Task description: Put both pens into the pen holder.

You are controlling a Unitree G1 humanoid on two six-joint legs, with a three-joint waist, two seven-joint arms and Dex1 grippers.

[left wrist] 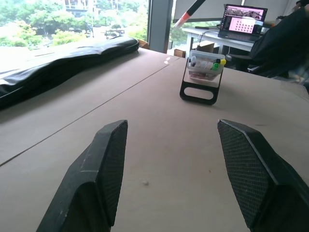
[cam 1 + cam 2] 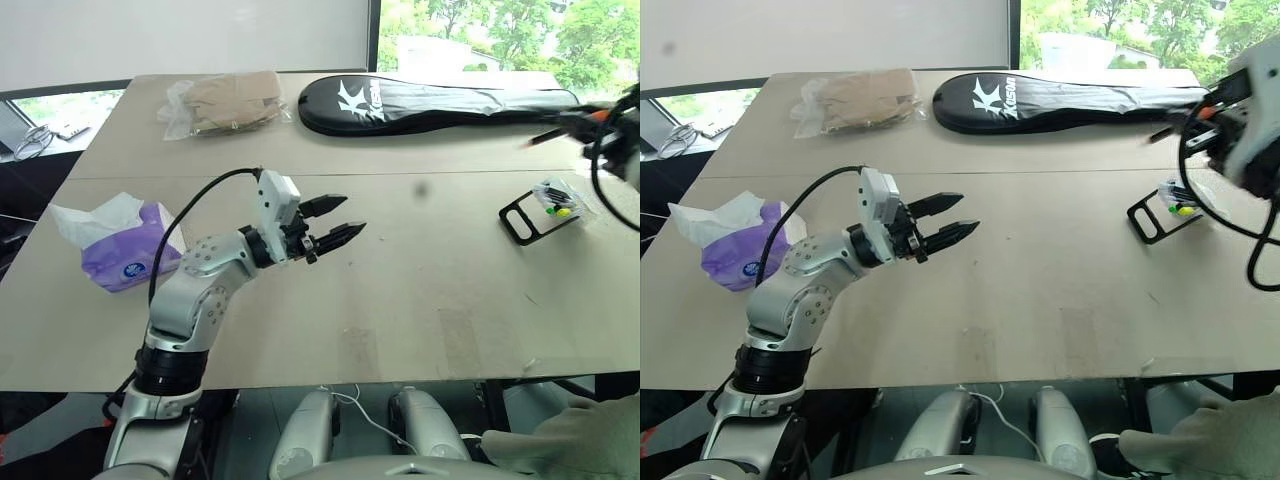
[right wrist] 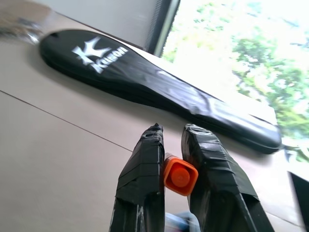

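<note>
Here, in the head views, the left claw (image 2: 337, 221) hangs over the pale wooden worktop (image 2: 400, 300) with its black fingers spread apart and nothing between them. The small clear plastic pen holder on a black angular frame (image 2: 545, 208) stands near the right edge. The right claw (image 2: 1218, 112) is raised above it, with the long black racket bag (image 2: 430, 103) behind. In the left wrist view, the holder (image 1: 203, 77) stands ahead of the open fingers (image 1: 101, 164). In the right wrist view, the fingers (image 3: 145, 183) are clamped on the black pen with an orange cap (image 3: 180, 175).
</note>
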